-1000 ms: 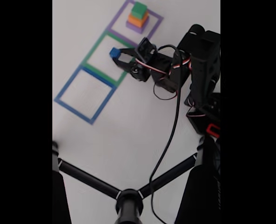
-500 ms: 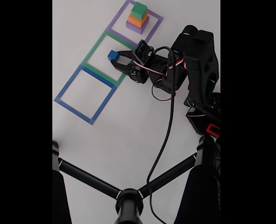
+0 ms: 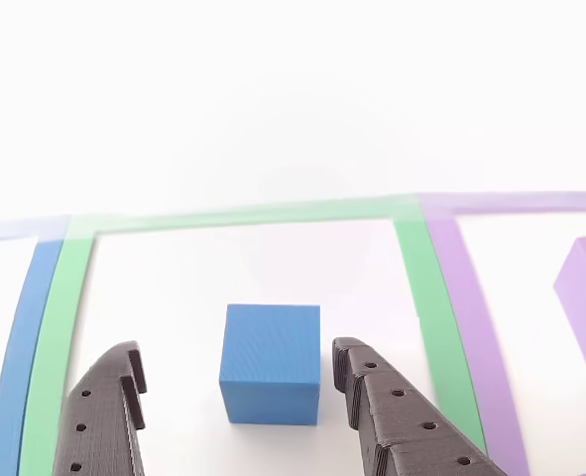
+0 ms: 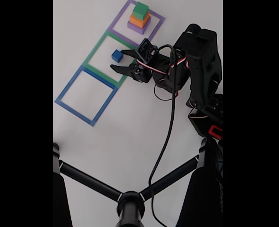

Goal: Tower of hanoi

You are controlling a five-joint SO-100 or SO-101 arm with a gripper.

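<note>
Blue block set down inside the green taped square [image 4: 103, 59], end effector spread wide.

From bench [image 4: 130, 132] down to end effector [image 4: 120, 60]: draw straight back off the blue block [image 3: 271, 362], fingers [image 3: 397, 416] clear, without nudging it toward the green tape.

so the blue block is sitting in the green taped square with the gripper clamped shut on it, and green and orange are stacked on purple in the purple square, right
Not quite: the gripper is open, not clamped. In the other view its fingers stand clear on either side of the blue block, with gaps showing. The rest holds: the block sits inside the green taped square, and in the fixed view the green block and orange block are stacked on the purple block in the purple taped square.
</note>
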